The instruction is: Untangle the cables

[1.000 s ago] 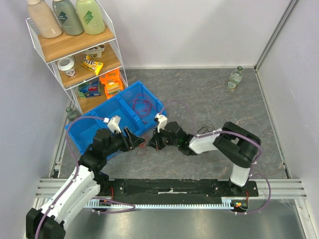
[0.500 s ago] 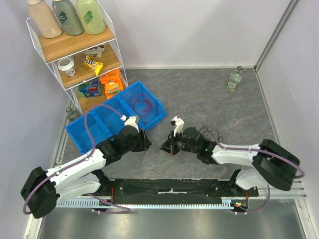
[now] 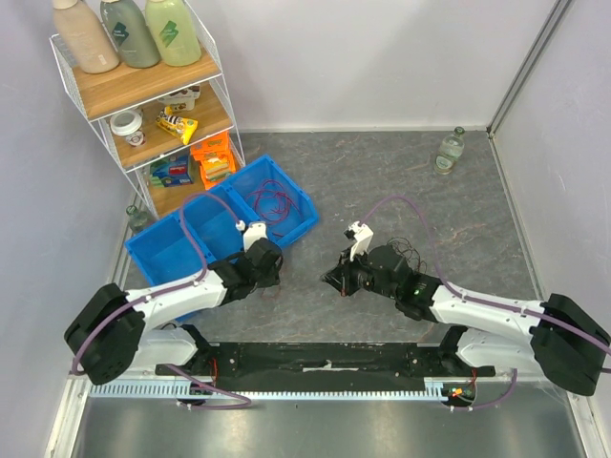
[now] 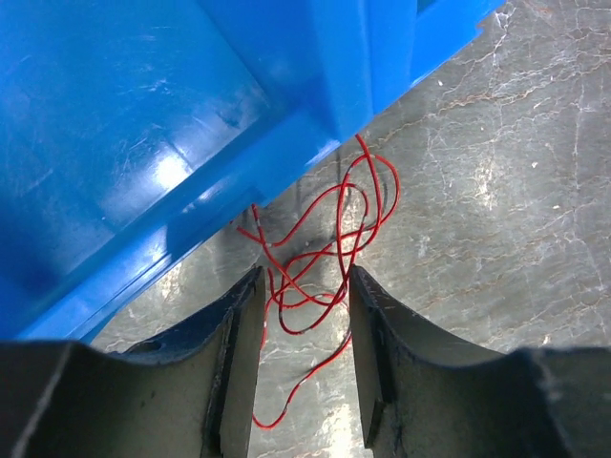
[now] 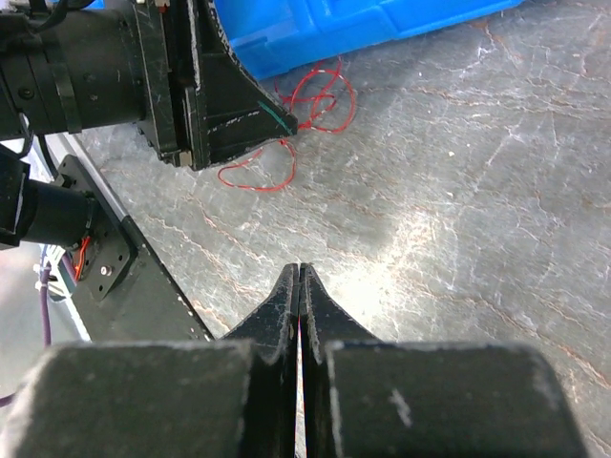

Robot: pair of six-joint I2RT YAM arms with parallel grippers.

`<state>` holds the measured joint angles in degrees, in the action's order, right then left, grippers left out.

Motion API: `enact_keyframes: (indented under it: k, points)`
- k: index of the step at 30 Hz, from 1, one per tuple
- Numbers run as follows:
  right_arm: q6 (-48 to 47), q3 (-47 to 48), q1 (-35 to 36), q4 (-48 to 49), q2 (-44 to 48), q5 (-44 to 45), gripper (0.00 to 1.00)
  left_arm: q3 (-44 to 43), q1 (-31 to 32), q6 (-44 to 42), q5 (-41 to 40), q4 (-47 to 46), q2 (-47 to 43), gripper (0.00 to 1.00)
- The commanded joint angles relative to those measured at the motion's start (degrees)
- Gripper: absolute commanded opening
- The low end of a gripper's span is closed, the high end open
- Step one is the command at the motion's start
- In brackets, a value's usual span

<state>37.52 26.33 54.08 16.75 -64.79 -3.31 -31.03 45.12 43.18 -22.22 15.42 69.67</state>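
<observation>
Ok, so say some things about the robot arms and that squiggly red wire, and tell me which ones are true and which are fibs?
1. The thin red wire bunch lies on the grey marbled table, just outside the blue plastic bin. True.
2. The left gripper is squeezed tight on that wire. False: its jaws stand apart, one on each side of the loops.
3. The right gripper has its jaws shut. True.
4. The bin is empty. False: red and purple wires lie in its right compartment.
5. The clear glass bottle lies inside the bin. False: it stands near the table's far right corner.
</observation>
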Motion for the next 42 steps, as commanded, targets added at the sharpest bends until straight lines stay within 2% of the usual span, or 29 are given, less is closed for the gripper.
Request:
enact_keyframes:
  k: [1,5,9,10,11,12,13,15,16,17,19,22,25,29,36,42]
  points:
    - [-1.0,0.4,-0.3,-2.5,2.4,1.6,0.00,-2.0,0.2,0.4,-1.5,-5.7,2.7,0.46]
    - [1.2,-1.7,-0.3,-0.5,2.8,1.0,0.00,-2.4,0.2,0.3,-1.3,-6.2,3.8,0.45]
    - [1.6,-2.0,-0.3,0.1,1.8,0.1,0.00,-2.6,0.3,-0.9,-0.5,-7.5,3.9,0.56]
    - [1.7,-1.8,-0.3,0.1,1.3,0.1,0.00,-2.6,0.2,-1.3,-0.2,-7.8,4.1,0.55]
    - [1.8,-1.6,-0.3,0.1,0.8,-0.2,0.00,-2.6,0.2,-1.7,-0.1,-7.9,4.1,0.52]
    - [1.8,-1.4,-0.3,0.2,0.3,-0.5,0.00,-2.7,0.2,-2.0,0.0,-7.9,4.1,0.43]
    - [2.0,-1.2,-0.3,0.5,-0.4,-0.7,0.00,-2.6,0.2,-2.5,0.5,-8.3,3.9,0.33]
    - [2.2,-0.4,-0.3,0.6,-2.2,-1.7,0.01,-2.1,0.2,-4.2,2.0,-9.4,3.2,0.06]
    - [2.5,0.0,-0.3,0.6,-3.0,-2.1,0.02,-1.8,0.2,-5.0,2.8,-9.6,2.5,0.03]
    - [2.4,0.6,-0.3,0.8,-4.1,-3.1,0.08,-1.2,0.2,-5.7,3.7,-10.6,1.7,0.02]
    - [1.2,2.1,-0.4,0.6,-5.6,-5.2,0.20,1.0,0.2,-8.3,8.3,-14.1,-1.4,0.02]
    - [-0.5,2.2,-0.6,1.7,-6.0,-6.5,0.29,4.7,0.2,-11.0,18.3,-21.7,-7.7,0.02]
    - [-2.8,1.0,-2.0,2.8,-4.4,-8.5,0.39,6.1,0.2,-10.0,26.6,-25.7,-11.8,0.02]
    - [-4.5,-1.6,-5.8,4.2,0.7,-10.4,0.52,5.3,0.2,-7.7,33.1,-26.9,-12.9,0.02]
    - [-5.4,-2.9,-7.6,7.6,6.8,-12.5,0.52,5.4,0.2,-3.8,41.1,-29.8,-14.5,0.02]
    - [-4.6,-2.0,-7.6,5.7,5.6,-10.0,0.42,4.1,0.2,-3.4,44.2,-31.9,-15.4,0.02]
